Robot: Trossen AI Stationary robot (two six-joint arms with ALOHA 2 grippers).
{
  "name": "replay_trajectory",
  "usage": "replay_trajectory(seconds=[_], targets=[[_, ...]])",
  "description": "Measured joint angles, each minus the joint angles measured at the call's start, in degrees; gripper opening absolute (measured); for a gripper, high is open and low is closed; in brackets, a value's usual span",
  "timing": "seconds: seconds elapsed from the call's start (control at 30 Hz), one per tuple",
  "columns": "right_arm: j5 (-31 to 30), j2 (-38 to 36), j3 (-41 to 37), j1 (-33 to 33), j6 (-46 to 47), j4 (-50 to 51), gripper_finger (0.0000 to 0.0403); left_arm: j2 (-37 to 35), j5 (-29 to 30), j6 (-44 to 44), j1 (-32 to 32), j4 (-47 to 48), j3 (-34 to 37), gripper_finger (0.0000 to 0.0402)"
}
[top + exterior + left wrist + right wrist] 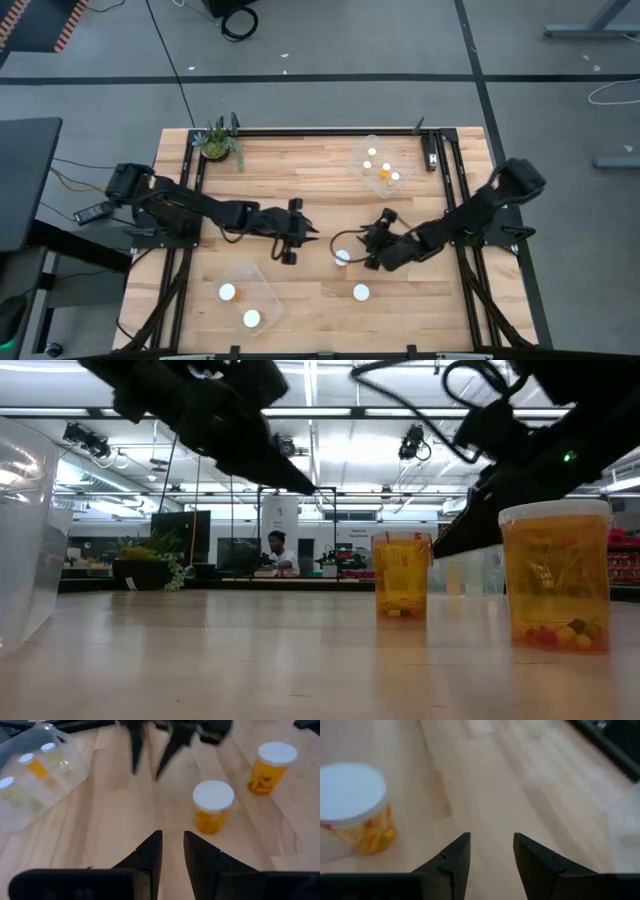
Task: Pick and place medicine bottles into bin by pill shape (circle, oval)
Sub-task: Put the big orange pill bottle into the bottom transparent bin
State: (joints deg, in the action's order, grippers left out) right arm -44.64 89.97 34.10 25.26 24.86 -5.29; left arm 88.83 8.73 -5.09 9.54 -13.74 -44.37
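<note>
High view: my right end effector (352,258), fingers apart and empty, sits just beside a bottle (343,257) mid-counter; my left end effector (292,250) hovers nearby, slightly open, also empty. I judge a skewed approach could knock that bottle over or make my arms collide. The bottles are orange with white caps; another (361,293) stands nearer, right of the near bin (268,290).

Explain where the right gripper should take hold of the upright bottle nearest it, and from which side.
Probably the orange body just under the white cap, the right gripper coming in from its own side. The bottle stands upright, its round wall grips evenly, and the wider cap should stop slipping.
</note>
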Motion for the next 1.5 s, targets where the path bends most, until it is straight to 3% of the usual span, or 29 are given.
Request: replay_trajectory(seconds=[0.3,0.53,0.73,1.0,1.2,1.5], targets=[[-3.22,-19.66,-6.57,-1.21,-8.48,4.54,0.0156,11.78,-0.06,-0.51,0.3,10.67,-12.25,0.0102],[-3.62,-30.21,-6.68,-2.6,-13.81,11.43,0.0156,19.53,-0.03,0.41,0.53,24.82,-24.82,0.0167],[-3.49,-32.71,-6.57,-2.59,-15.65,13.14,0.0156,24.23,-2.46,5.61,1.03,38.44,-33.48,0.025],[-3.3,-32.37,-6.49,-1.42,-14.89,13.62,0.0156,27.71,-3.91,5.97,3.7,39.03,-38.97,0.0323],[-3.9,-32.49,-6.66,0.7,-14.62,13.21,0.0156,30.16,-3.49,5.91,4.45,35.96,-41.98,0.0342],[-3.63,-32.45,-6.59,2.1,-12.74,13.12,0.0156,30.37,-2.74,7.7,3.78,37.72,-41.87,0.0334]])
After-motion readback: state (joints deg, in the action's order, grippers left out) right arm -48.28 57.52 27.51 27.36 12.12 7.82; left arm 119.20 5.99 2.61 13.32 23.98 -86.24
